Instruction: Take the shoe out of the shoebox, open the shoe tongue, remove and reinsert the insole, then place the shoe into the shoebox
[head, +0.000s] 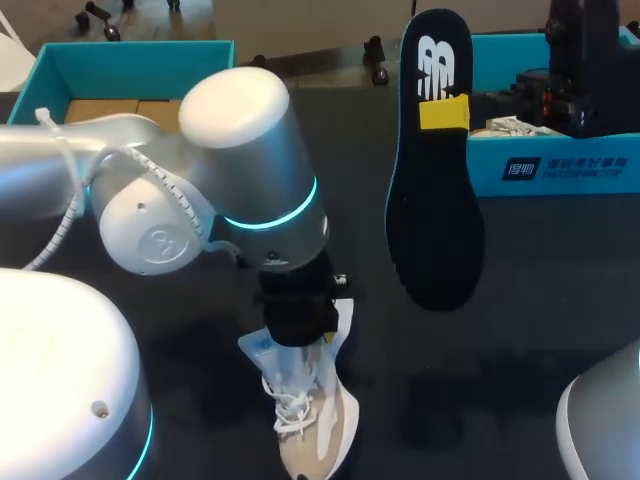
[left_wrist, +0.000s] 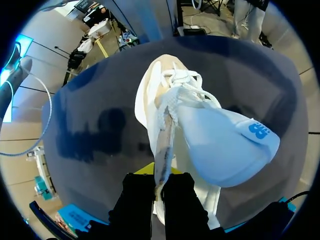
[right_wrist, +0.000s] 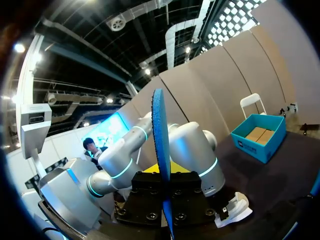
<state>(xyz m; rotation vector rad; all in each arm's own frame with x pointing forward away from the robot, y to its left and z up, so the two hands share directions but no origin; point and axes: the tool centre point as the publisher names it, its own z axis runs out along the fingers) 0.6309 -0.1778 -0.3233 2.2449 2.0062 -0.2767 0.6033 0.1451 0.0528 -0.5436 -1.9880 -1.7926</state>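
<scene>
Left fingers (left_wrist: 135, 200) are clamped on the shoe (left_wrist: 225, 145) on the desk (head: 560, 280). Right fingers (head: 443, 113) are closed on the upright insole (head: 435, 200).

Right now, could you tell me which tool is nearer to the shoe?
Left. The left tool is shut on the shoe; the right tool holds the insole up, away from the shoe.

surface: dark grey matte tabletop (head: 560, 320) | place: spreads under and ahead of the left gripper (left_wrist: 159, 186), on both sides of it | light: soft, faint sheen on the top | shadow: blurred dark patches on the tabletop beside that gripper
</scene>
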